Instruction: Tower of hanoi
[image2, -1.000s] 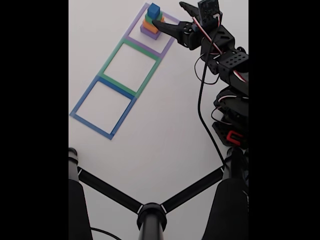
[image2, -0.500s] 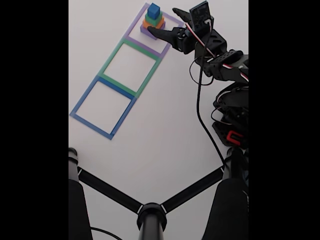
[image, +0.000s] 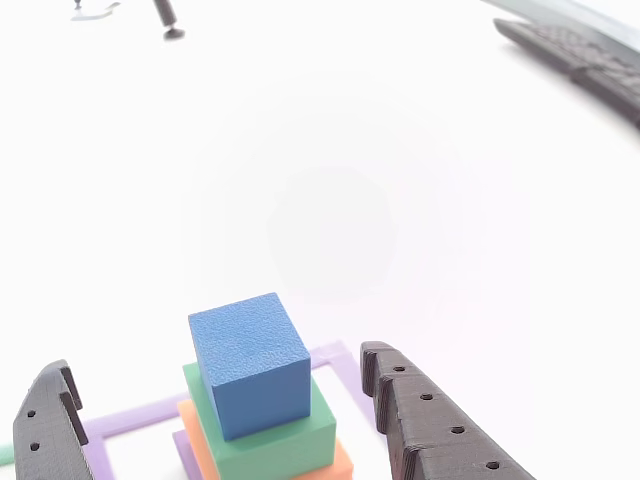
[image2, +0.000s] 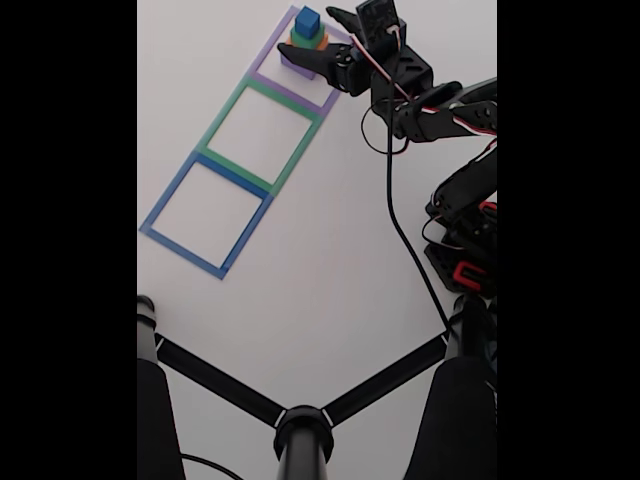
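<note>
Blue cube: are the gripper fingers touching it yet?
Apart. In the other view, the blue cube sits between the open gripper's fingers, with clear gaps on both sides.

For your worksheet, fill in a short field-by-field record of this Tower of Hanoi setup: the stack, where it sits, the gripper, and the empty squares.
Stack order, top down: small matte blue cube, green square block, orange square block, flat purple base block
Stack place: inside the purple taped square outline, far end of the row
Gripper: open, a finger on either side of the stack, not touching the blue cube
Green taped square outline: nothing inside
Blue taped square outline: nothing inside
</note>
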